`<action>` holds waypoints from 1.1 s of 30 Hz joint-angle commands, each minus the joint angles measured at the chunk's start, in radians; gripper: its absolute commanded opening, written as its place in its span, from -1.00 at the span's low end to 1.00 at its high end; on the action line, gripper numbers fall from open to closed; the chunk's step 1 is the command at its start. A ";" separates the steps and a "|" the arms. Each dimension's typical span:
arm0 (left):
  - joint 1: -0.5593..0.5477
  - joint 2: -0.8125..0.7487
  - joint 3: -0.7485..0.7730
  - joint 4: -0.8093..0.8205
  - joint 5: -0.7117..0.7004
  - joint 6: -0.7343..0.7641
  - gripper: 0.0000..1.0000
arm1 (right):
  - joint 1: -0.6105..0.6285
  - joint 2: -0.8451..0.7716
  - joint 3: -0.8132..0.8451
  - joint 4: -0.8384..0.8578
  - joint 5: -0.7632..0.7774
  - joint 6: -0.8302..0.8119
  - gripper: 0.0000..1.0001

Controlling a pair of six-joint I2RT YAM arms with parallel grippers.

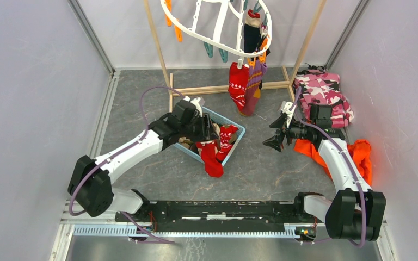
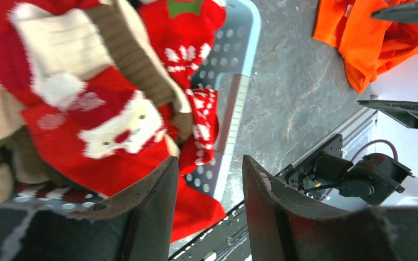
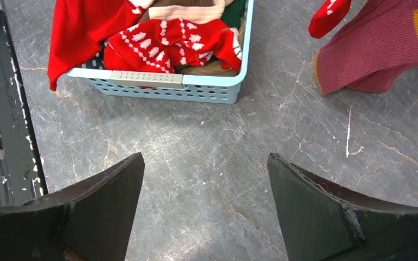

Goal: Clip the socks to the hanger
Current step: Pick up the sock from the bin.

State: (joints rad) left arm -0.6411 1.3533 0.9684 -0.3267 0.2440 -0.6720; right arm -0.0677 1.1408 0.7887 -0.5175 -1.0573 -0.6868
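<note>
Evidently the job was partly done: three socks hung from the hanger at the back of the table, a red one with white patterns, a purple one with orange stripes and a navy one above them. Each had its cuff up at a clip and its long axis running straight down toward the table. The rest lay heaped in a pale blue basket near the middle. The left gripper hovered over that heap, just beside a red sock with a Santa face. Its jaws were partly apart and nothing was visibly clamped between them; whether a finger brushed the fabric could not be told. The right gripper hung over bare table to the right of the basket, jaws spread wide and empty. These socks looked light, limp and a little fuzzy. One would probably sag and fold from any single hold rather than slip, and might drag a tangled neighbour up with it. The cuff seemed the best place to pinch, since that end must meet a clip. The easiest candidate was the plain red sock draped over the basket's near rim. Its long axis ran from inside the basket out toward the arms' bases, with one end on the table. Which end was the cuff could not be made out. Another red sock with white trees lay along the rim, crosswise to it.
</note>
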 commanded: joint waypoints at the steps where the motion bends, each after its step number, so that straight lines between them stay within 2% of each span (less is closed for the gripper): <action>1: -0.094 0.038 0.079 -0.088 -0.093 -0.063 0.04 | -0.004 -0.001 0.020 -0.001 -0.013 -0.019 0.79; 6: -0.169 0.108 0.113 -0.189 -0.162 -0.038 0.03 | -0.004 -0.001 0.015 0.000 -0.010 -0.020 0.80; 13: -0.198 0.180 0.128 -0.168 -0.160 -0.028 0.00 | -0.004 -0.002 0.015 0.001 -0.013 -0.019 0.80; 25: -0.198 0.248 0.187 -0.117 -0.146 0.021 -0.34 | -0.004 -0.013 0.011 -0.002 -0.010 -0.022 0.80; 27: -0.198 0.251 0.193 -0.117 -0.140 0.027 -0.43 | -0.004 -0.011 0.011 -0.003 -0.010 -0.023 0.80; 30: -0.198 0.261 0.199 -0.121 -0.133 0.036 -0.89 | -0.004 -0.010 0.013 -0.002 -0.010 -0.023 0.80; 33: -0.198 0.255 0.217 -0.143 -0.136 0.046 -0.96 | -0.004 -0.010 0.012 -0.004 -0.010 -0.023 0.80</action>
State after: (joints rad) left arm -0.8337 1.6104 1.1316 -0.4774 0.1078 -0.6670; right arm -0.0677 1.1408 0.7887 -0.5179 -1.0561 -0.6907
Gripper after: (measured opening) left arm 0.042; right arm 0.899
